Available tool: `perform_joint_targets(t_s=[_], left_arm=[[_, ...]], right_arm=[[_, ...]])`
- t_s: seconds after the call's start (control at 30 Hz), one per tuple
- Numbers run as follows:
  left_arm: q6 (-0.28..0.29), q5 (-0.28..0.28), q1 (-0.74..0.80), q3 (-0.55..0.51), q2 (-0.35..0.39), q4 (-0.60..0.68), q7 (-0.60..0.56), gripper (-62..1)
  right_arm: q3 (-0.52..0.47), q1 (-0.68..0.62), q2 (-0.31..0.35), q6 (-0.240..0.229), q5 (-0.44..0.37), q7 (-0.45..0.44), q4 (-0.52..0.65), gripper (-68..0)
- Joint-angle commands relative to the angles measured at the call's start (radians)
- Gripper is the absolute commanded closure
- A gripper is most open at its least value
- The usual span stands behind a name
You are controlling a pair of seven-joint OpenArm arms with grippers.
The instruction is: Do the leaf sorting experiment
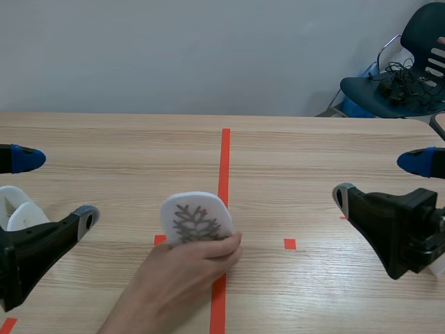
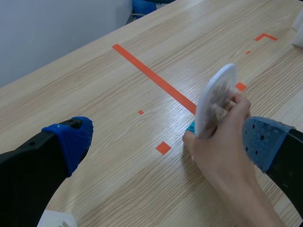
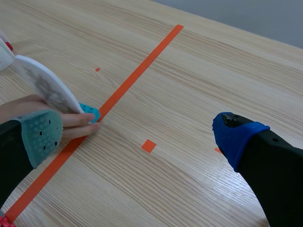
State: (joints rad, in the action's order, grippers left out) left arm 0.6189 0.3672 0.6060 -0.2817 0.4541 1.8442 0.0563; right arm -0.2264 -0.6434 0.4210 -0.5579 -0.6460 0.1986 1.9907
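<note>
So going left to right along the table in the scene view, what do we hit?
left gripper, open → white leaf card, held by a person's hand → small orange tape square → right gripper, open

Person's hand (image 1: 184,275) holding upright white leaf card (image 1: 195,217) blocks the middle, passing room over table (image 1: 313,153) beyond it

The hand (image 1: 184,271) covers the bottom of the white leaf card (image 1: 195,212). A small blue-green thing (image 3: 90,112) peeks out under the fingers. It may be a stand, but too little shows. The picture's edge cuts off a white thing (image 1: 28,217).
</note>
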Motion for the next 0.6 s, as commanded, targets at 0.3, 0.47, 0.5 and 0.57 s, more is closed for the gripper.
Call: perform_joint_targets(t_s=[0.3, 0.47, 0.5, 0.57], left_arm=[[-0.002, 0.014, -0.005, 0.001, -0.005, 0.001, -0.012, -62.3], [-0.002, 0.01, -0.005, 0.031, -0.004, 0.0, -0.01, -62.3], [-0.002, 0.01, -0.006, 0.048, -0.004, -0.001, -0.01, -62.3], [-0.002, 0.01, -0.016, 0.091, -0.005, -0.016, -0.013, -62.3]], right_arm=[[-0.007, 0.012, 0.0, 0.001, -0.008, -0.026, -0.003, -67.9], [-0.008, 0.012, 0.0, 0.001, -0.008, -0.025, -0.003, -67.9], [-0.008, 0.012, 0.0, 0.001, -0.008, -0.025, -0.003, -67.9], [-0.008, 0.012, 0.0, 0.001, -0.008, -0.025, -0.003, -67.9]])
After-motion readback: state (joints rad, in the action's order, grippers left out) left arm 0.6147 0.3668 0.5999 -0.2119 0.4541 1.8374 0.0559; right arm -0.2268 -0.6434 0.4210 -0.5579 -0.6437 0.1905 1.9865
